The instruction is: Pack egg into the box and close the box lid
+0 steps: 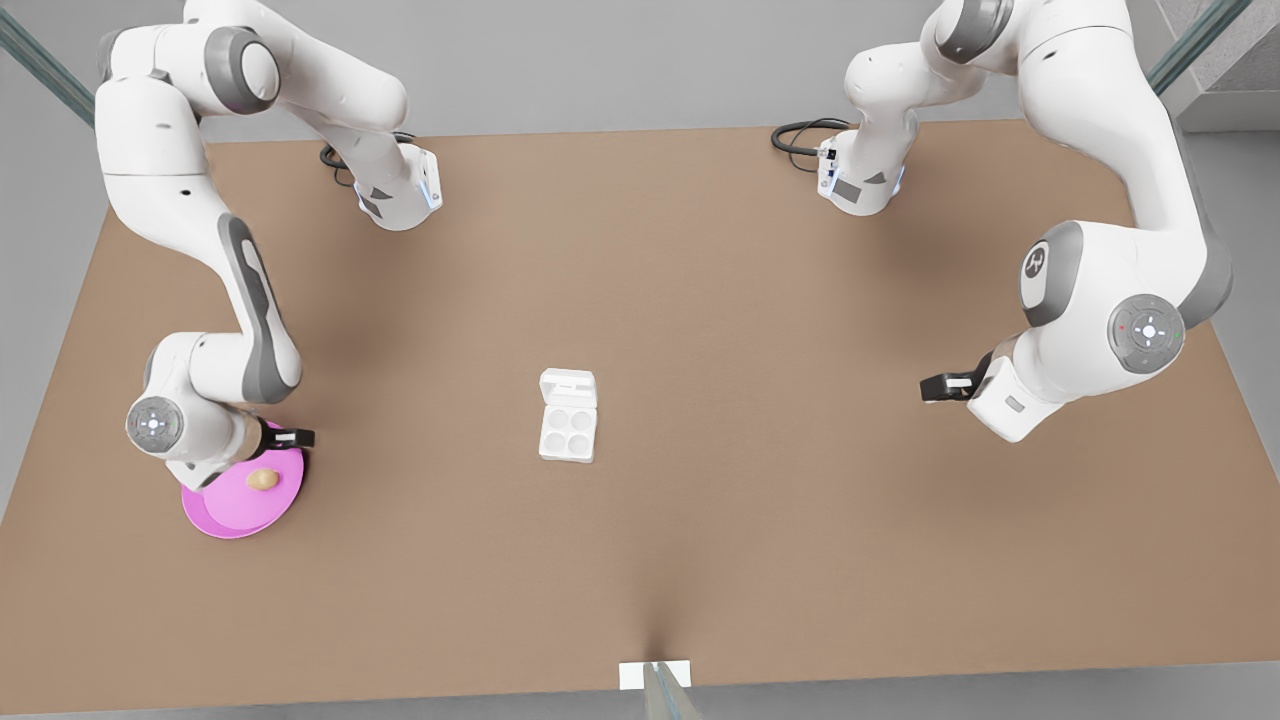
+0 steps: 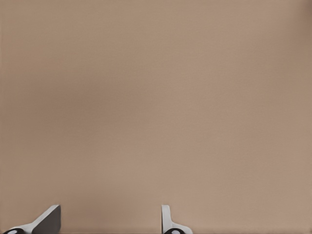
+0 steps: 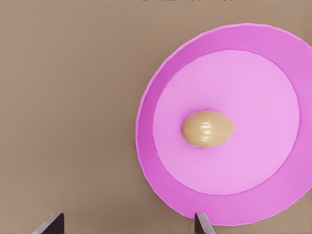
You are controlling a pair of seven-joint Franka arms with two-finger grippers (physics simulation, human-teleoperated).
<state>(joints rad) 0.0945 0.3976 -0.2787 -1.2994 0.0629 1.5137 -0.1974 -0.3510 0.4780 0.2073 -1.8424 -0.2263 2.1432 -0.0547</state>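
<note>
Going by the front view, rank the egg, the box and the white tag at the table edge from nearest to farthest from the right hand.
Right hand, open, at the front view's left.
1. Egg, on the pink plate just beside it.
2. Box, mid-table.
3. White tag, near table edge.

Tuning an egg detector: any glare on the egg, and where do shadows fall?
Right wrist view: the egg shows a small bright highlight on the plate. Front view: soft shadows lie beneath both arms; the right end effector hangs at the plate's edge, the left end effector waits over bare table.
</note>
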